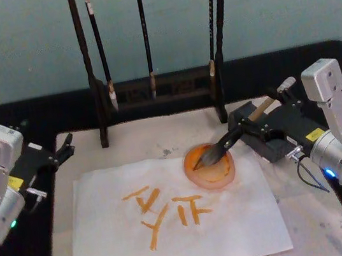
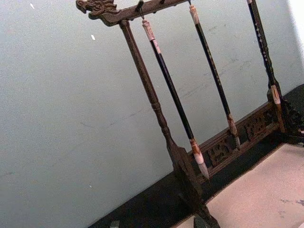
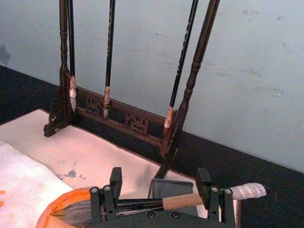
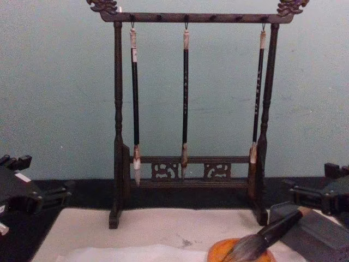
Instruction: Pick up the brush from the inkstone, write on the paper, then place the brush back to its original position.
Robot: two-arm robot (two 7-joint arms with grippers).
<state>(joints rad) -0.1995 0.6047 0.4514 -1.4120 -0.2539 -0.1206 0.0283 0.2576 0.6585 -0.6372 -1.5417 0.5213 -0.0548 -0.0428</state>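
Note:
The brush (image 1: 225, 142) lies tilted, its grey-black bristles in an orange dish (image 1: 210, 167) and its tan handle (image 3: 183, 202) across the dark grey inkstone (image 4: 316, 232). My right gripper (image 1: 252, 132) is open, its fingers wide apart along the brush's length in the right wrist view, at the mat's right. The white paper (image 1: 110, 240) carries several orange strokes. My left gripper (image 1: 66, 147) is parked open at the mat's left edge, away from the brush.
A dark wooden rack (image 4: 185, 174) with three thin black brushes hanging from it stands at the back of the cream mat (image 1: 314, 222). A black table surface surrounds the mat. A pale blue wall rises close behind the rack.

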